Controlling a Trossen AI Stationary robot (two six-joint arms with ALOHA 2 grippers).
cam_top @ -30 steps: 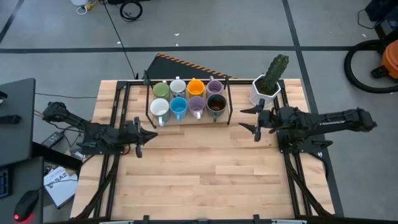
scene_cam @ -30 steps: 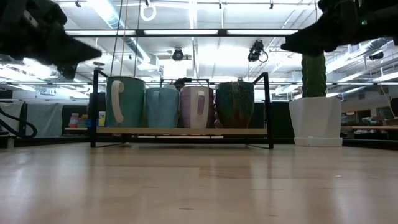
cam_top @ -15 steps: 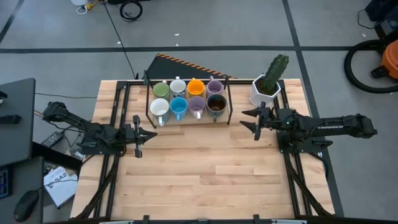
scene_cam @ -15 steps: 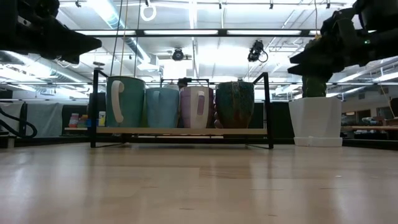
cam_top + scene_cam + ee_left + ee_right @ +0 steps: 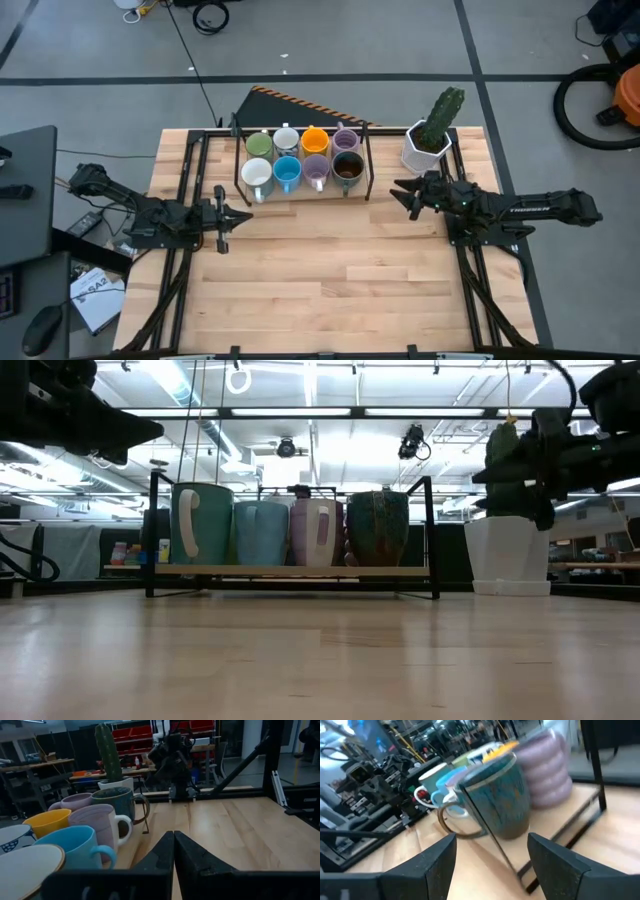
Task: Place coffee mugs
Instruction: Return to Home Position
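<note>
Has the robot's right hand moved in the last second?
Yes. In the low view, the right hand has dropped from above the cactus to in front of it, and has pulled slightly away from the shelf.

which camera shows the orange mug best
The high view: the orange mug shows its whole rim, in the back row of the shelf. The left wrist view shows part of it, the right wrist view only a sliver, and the low view hides it.
</note>
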